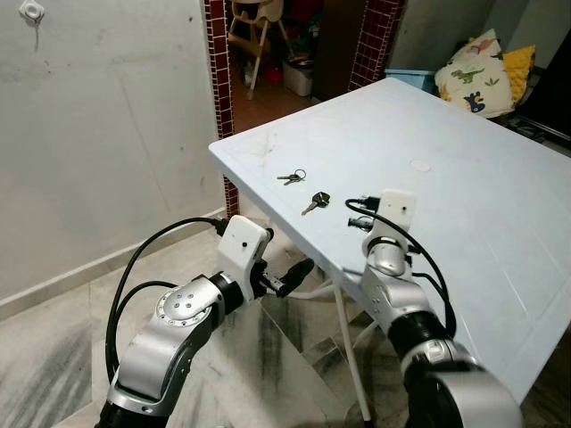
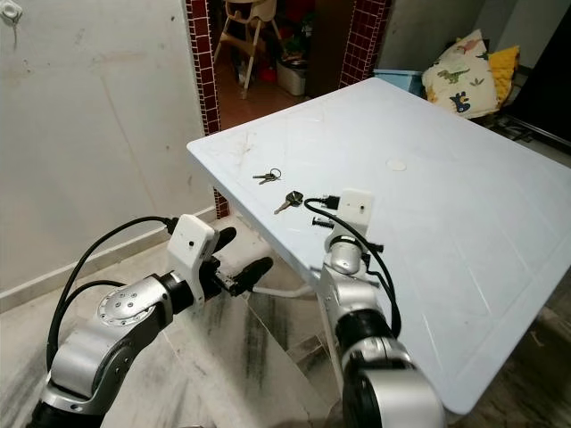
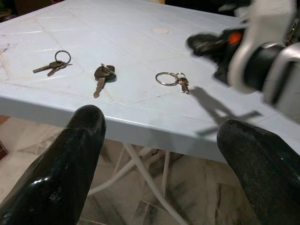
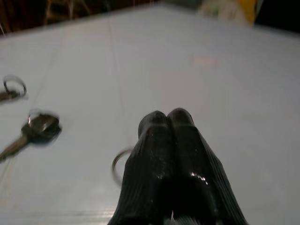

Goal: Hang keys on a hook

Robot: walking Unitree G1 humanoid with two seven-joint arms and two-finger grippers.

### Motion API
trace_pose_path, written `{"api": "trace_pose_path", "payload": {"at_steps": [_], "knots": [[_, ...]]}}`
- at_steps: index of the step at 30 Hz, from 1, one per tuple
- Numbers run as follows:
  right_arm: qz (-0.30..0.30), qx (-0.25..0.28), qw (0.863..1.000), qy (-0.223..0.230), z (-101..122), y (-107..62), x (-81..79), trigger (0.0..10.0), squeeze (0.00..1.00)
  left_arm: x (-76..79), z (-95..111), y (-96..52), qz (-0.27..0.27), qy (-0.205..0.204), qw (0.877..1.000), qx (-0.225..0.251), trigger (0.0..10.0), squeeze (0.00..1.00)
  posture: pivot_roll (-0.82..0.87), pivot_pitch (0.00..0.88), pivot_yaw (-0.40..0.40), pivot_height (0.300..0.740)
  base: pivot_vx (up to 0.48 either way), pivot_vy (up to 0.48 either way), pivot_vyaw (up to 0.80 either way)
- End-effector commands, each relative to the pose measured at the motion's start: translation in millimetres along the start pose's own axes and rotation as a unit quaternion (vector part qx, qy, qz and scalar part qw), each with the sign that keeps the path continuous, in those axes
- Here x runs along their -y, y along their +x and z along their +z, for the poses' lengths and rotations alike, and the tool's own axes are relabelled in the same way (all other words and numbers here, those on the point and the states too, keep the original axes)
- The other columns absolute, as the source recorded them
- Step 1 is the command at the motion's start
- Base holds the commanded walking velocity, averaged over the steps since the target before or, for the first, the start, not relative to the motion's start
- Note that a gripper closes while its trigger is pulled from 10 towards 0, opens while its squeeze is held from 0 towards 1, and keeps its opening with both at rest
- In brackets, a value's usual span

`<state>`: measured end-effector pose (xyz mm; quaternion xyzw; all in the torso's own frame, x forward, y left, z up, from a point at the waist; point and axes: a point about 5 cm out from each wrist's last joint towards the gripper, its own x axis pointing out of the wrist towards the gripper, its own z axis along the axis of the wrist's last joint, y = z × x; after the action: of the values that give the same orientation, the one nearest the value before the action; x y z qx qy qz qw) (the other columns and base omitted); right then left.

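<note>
Three sets of keys lie on the pale blue table: a pair on a ring, a black-headed key, and a small key on a ring. My right gripper hovers low over the table beside that small key, fingers shut together with nothing between them; the ring peeks out from under the fingers. My left gripper is open, in front of the table's near edge. A white hook sits high on the wall at far left.
The table's white legs stand under its near corner above a marble floor. A doorway with red-tiled posts opens behind the table, with a chair inside. Cushions lie at the far right.
</note>
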<state>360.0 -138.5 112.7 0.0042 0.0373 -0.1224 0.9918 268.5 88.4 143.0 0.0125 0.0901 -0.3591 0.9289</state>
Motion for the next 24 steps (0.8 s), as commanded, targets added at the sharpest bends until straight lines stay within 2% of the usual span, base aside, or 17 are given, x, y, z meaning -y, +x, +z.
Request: {"api": "trace_pose_path", "payload": {"at_steps": [1, 3, 4, 5, 6, 10, 13, 16, 17, 19, 20, 21, 22, 24], "knots": [[0.01, 0.03, 1.0, -0.003, 12, -0.8, 3.4, 0.0, 0.0, -1.8, 1, 1.1, 0.005, 0.005, 1.0, 0.001, 10.0, 0.0, 0.17, 0.0, -0.026, 0.74, 0.0, 0.0, 0.0], [0.021, 0.038, 0.999, -0.017, 12, -4.0, 4.7, 0.0, 0.0, -1.4, -1, 1.4, 0.005, 0.003, 1.0, 0.0, 10.0, 0.0, 0.15, 0.0, -0.022, 0.74, 0.0, 0.0, 0.0], [0.026, 0.036, 0.999, -0.014, 12, -5.1, 4.7, 4.2, 0.0, -1.0, -1, 1.7, 0.005, 0.003, 1.0, 0.0, 10.0, 0.0, 0.15, 0.0, -0.022, 0.74, 0.0, 0.0, 0.0], [0.028, 0.032, 0.999, -0.009, 10, -6.0, 5.0, 9.6, 0.0, -0.4, -1, 2.0, 0.005, 0.002, 1.0, 0.0, 10.0, 0.0, 0.15, 0.0, -0.021, 0.74, 0.0, 0.0, 0.0], [0.027, 0.028, 0.999, -0.01, 8, -7.8, 6.9, 10.0, 1.0, 0.6, -2, 2.6, 0.004, 0.002, 1.0, 0.0, 10.0, 0.0, 0.15, 0.0, -0.021, 0.74, 0.0, 0.0, 0.0], [0.032, 0.019, 0.999, 0.0, 5, -14.4, 9.3, 10.0, 1.0, 1.1, 0, 3.6, 0.004, 0.0, 1.0, 0.004, 10.0, 0.0, 0.15, 0.0, -0.023, 0.74, 0.0, 0.0, 0.0], [0.043, 0.019, 0.999, -0.012, 2, -28.4, 10.4, 10.0, 1.0, -2.3, -1, 4.4, 0.021, 0.002, 1.0, 0.004, 10.0, 0.0, 0.15, 0.0, -0.023, 0.74, 0.0, 0.0, 0.0], [0.048, 0.026, 0.998, -0.028, 2, -33.7, 10.9, 10.0, 1.0, -5.1, -2, 4.8, 0.035, 0.002, 0.999, 0.004, 10.0, 0.0, 0.15, 0.0, -0.023, 0.74, 0.0, 0.0, 0.0], [0.049, 0.026, 0.998, -0.027, 3, -35.4, 11.0, 10.0, 0.95, -6.2, -1, 4.9, 0.038, 0.004, 0.999, 0.006, 10.0, 0.0, 0.14, 0.0, -0.021, 0.74, 0.0, 0.0, 0.0], [0.048, 0.027, 0.998, -0.027, 4, -38.6, 12.3, 10.0, 0.95, -9.2, 0, 5.7, 0.05, 0.003, 0.999, 0.01, 10.0, 0.0, 0.14, 0.0, -0.021, 0.74, 0.0, 0.0, 0.0], [0.047, 0.024, 0.998, -0.022, 4, -40.5, 13.6, 10.0, 0.5, -11.5, 1, 6.8, 0.061, 0.001, 0.998, 0.012, 10.0, 0.0, 0.14, 0.0, -0.021, 0.74, 0.0, 0.0, 0.0], [0.044, 0.023, 0.999, -0.016, 5, -42.0, 15.4, 10.0, 0.56, -12.7, 2, 7.8, 0.066, -0.003, 0.998, 0.015, 10.0, 0.0, 0.14, 0.0, -0.021, 0.74, 0.0, 0.0, 0.0], [0.037, 0.025, 0.999, -0.013, 5, -42.3, 17.7, 10.0, 1.0, -13.2, 2, 8.4, 0.067, -0.006, 0.998, 0.017, 10.0, 0.0, 0.14, 0.0, -0.021, 0.74, 0.0, 0.0, 0.0], [0.035, 0.023, 0.999, -0.011, 6, -41.9, 19.2, 10.0, 1.0, -14.6, 3, 9.5, 0.071, -0.009, 0.997, 0.018, 10.0, 0.0, 0.12, 0.0, -0.016, 0.74, 0.0, 0.0, 0.0]]}}
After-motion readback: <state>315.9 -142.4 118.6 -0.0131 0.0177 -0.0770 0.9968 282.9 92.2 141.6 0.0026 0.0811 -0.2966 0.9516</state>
